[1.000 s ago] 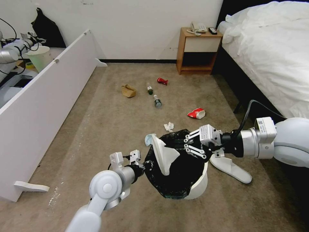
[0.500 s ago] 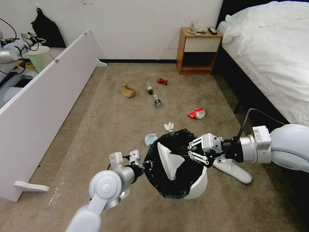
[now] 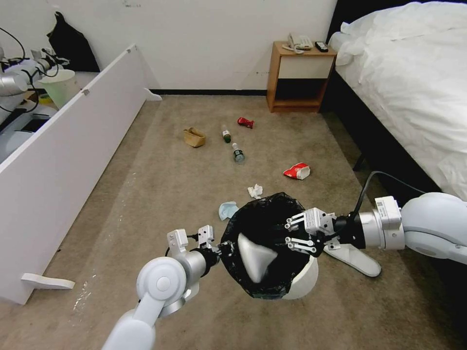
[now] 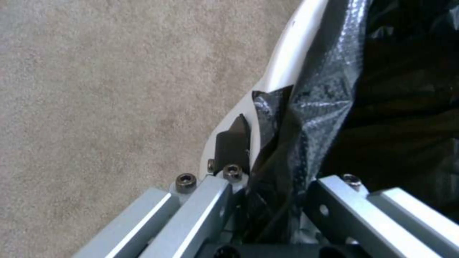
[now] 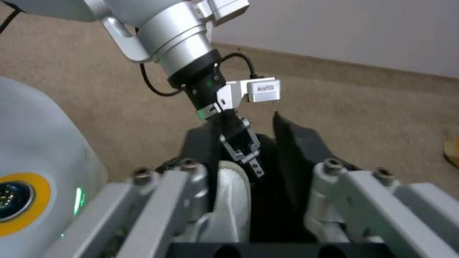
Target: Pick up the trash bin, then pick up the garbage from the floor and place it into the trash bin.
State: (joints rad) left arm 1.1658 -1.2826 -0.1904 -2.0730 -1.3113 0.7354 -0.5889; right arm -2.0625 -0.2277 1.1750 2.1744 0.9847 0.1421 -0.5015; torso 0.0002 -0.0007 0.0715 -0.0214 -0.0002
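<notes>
One slipper (image 3: 255, 256) sits inside the trash bin (image 3: 301, 279), free of the right gripper (image 3: 290, 233), whose fingers are spread open over the bin's 3 o'clock rim. Left gripper (image 3: 224, 248) is clamped on the 9 o'clock rim. Blue mask and crumpled white tissue lie on the carpet (image 3: 160, 194) just beyond the bin's far rim; second slipper (image 3: 355, 257) lies just beside the bin at 3 o'clock.

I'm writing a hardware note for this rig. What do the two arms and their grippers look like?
Both arms are glossy white shells with silver metal wrist cylinders and black collars. The left gripper and right gripper have silver linkage fingers with dark screws. A black cable loops from the right wrist, which carries a labelled white box.
</notes>
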